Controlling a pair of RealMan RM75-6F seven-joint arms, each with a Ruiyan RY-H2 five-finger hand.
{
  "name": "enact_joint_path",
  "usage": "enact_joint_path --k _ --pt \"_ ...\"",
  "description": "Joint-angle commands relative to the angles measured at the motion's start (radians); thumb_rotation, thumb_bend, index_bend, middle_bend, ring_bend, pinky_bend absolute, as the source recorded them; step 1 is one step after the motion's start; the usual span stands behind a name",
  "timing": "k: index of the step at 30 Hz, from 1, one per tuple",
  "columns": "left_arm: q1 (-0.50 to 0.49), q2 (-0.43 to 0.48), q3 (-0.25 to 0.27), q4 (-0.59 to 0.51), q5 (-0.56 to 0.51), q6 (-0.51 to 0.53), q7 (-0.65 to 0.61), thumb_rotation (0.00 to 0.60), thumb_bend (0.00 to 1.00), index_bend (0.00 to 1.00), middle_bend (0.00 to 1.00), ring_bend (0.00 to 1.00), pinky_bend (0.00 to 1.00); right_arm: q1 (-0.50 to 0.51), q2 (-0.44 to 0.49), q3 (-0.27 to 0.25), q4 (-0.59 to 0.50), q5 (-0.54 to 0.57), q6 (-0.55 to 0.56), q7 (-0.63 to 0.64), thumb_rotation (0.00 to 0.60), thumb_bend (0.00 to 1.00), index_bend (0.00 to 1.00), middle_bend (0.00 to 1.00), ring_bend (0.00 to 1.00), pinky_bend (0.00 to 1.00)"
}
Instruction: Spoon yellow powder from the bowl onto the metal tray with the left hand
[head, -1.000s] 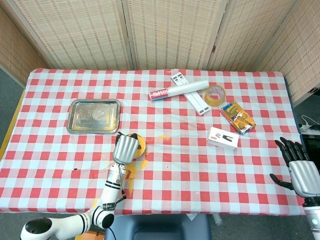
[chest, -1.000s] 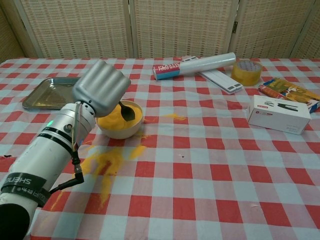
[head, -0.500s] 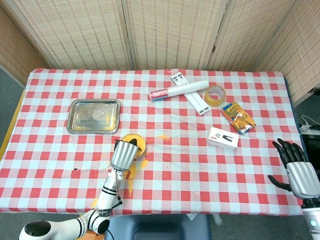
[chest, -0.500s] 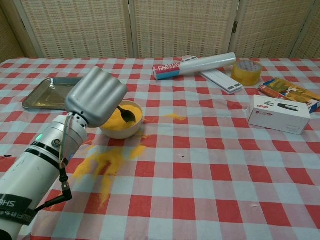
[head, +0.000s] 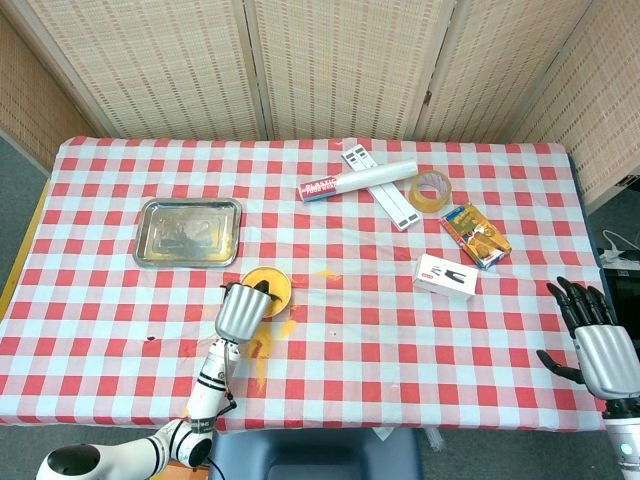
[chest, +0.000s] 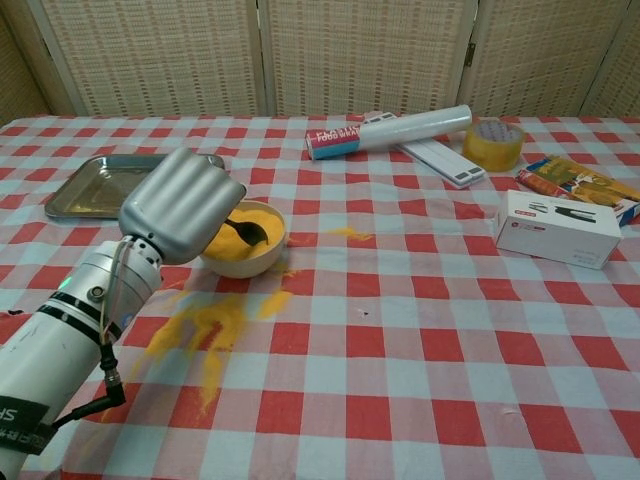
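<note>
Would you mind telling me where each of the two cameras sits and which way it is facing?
Head view: high above the near edge, looking steeply down on the whole table; shows the left hand and right hand.
Chest view: low at the near edge, looking across toward the screens; shows only the left hand and forearm.
Shared: bowl, tray, spilled powder.

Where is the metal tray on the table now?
In the head view, the metal tray lies on the table's left side, just beyond and left of the bowl.
</note>
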Motion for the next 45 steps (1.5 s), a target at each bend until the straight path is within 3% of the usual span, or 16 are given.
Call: enact_joint_path --k 1,6,9,18,20,23,26,32,35,38,45 --pt "0.001 0.001 -0.002 0.001 -0.002 -0.004 -0.003 0.600 0.49 0.49 1.00 1.00 1.00 -0.002 0.001 0.000 -0.002 -0.002 0.005 -0.001 0.600 0.12 0.00 0.00 0.00 0.00" --pt "0.007 0.018 -0.007 -0.011 -0.010 -0.014 -0.004 0.600 0.49 0.21 1.00 1.00 1.00 -0.005 0.000 0.001 -0.002 -0.004 0.012 -0.002 0.600 0.12 0.00 0.00 0.00 0.00" --pt "0.010 0.031 -0.008 -0.021 -0.013 -0.018 -0.007 0.600 0.49 0.14 1.00 1.00 1.00 -0.005 0.000 0.001 -0.002 -0.005 0.011 -0.005 0.600 0.12 0.00 0.00 0.00 0.00" --pt "0.023 0.057 -0.012 -0.049 -0.022 -0.022 -0.015 0.600 0.49 0.18 1.00 1.00 1.00 -0.005 -0.003 0.001 -0.003 -0.004 0.012 -0.010 0.600 0.12 0.00 0.00 0.00 0.00" --pt "0.024 0.070 -0.013 -0.067 -0.019 -0.019 -0.017 0.600 0.48 0.22 1.00 1.00 1.00 -0.004 -0.004 0.001 -0.002 -0.005 0.009 -0.013 0.600 0.12 0.00 0.00 0.00 0.00" --pt "0.025 0.114 -0.020 -0.120 -0.009 -0.010 -0.029 0.600 0.48 0.36 1.00 1.00 1.00 -0.004 -0.003 0.000 -0.002 -0.005 0.007 -0.012 0.600 0.12 0.00 0.00 0.00 0.00" --pt "0.030 0.172 -0.033 -0.193 -0.026 -0.032 -0.059 0.600 0.49 0.43 1.00 1.00 1.00 -0.004 -0.004 0.000 -0.002 -0.005 0.006 -0.014 0.600 0.12 0.00 0.00 0.00 0.00" --pt "0.033 0.314 -0.067 -0.352 -0.119 -0.164 -0.193 0.600 0.48 0.42 1.00 1.00 1.00 -0.003 -0.008 0.000 -0.003 -0.002 0.004 -0.024 0.600 0.12 0.00 0.00 0.00 0.00" --pt "0.022 0.367 -0.071 -0.380 -0.150 -0.220 -0.205 0.600 0.48 0.36 1.00 1.00 1.00 -0.003 -0.012 -0.001 -0.004 -0.002 0.002 -0.032 0.600 0.12 0.00 0.00 0.00 0.00" --pt "0.013 0.395 -0.066 -0.402 -0.204 -0.274 -0.187 0.600 0.48 0.28 1.00 1.00 1.00 -0.002 -0.016 0.001 -0.005 0.002 0.000 -0.042 0.600 0.12 0.00 0.00 0.00 0.00" --pt "0.000 0.401 -0.054 -0.407 -0.237 -0.293 -0.161 0.600 0.48 0.26 1.00 1.00 1.00 0.001 -0.019 0.002 -0.005 0.010 -0.010 -0.051 0.600 0.12 0.00 0.00 0.00 0.00"
